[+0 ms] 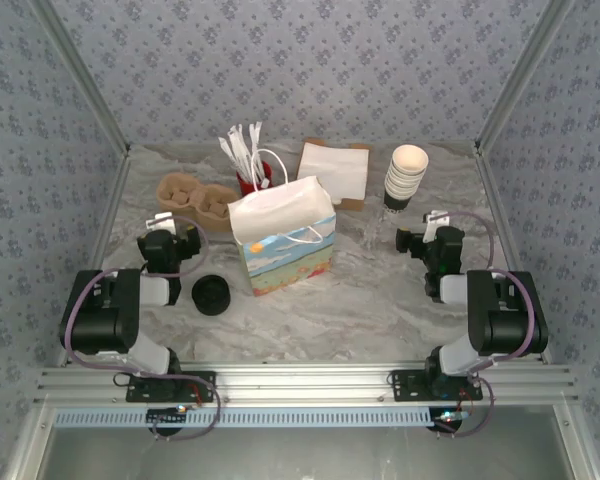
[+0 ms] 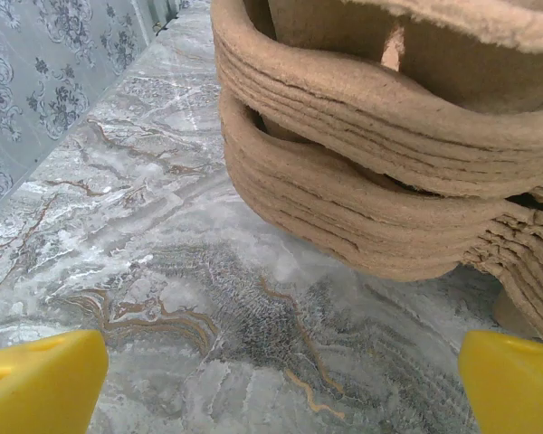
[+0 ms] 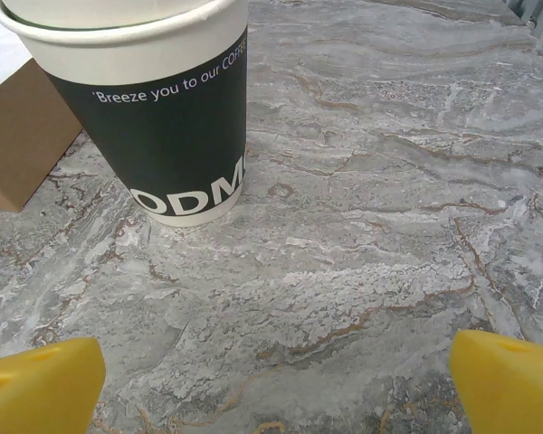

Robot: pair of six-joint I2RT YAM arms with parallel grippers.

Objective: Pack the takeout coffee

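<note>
The table (image 1: 380,300) was a grey marbled surface, closed in by walls of blue flowered paper.

The left gripper (image 2: 279,384) was released. Its yellow fingers (image 2: 36,380) stood wide apart with nothing between them, low over the table. Just in front of them lay a stack of brown pulp cup carriers (image 2: 362,181), to the left of the paper bag (image 1: 283,235) and a little behind it.

The right gripper (image 3: 276,384) was also released and empty, with its fingers spread. It looked at a stack of unlidded cups (image 3: 163,117), well to the right of the bag.

The bag stood upright in the middle of the table, and its mouth seemed to be open to the top. The takeout coffee (image 1: 212,295) stood on the table just beside the bag's near left corner, with its black lid on and nothing touching it. Behind the bag were white napkins (image 1: 332,170) and white cutlery in a red holder (image 1: 248,160).

I judged that the packing was not yet begun, because the coffee was outside the bag and no gripper held it. The step in hand was the reach for the cup. The left gripper was the closer one, but it pointed away from the coffee. So the next move called for drawing this arm back toward the near side of the bag and turning it to the cup. It should then close on the paper wall below the lid, keep the cup upright, and lift it high enough to pass over the bag's rim.
</note>
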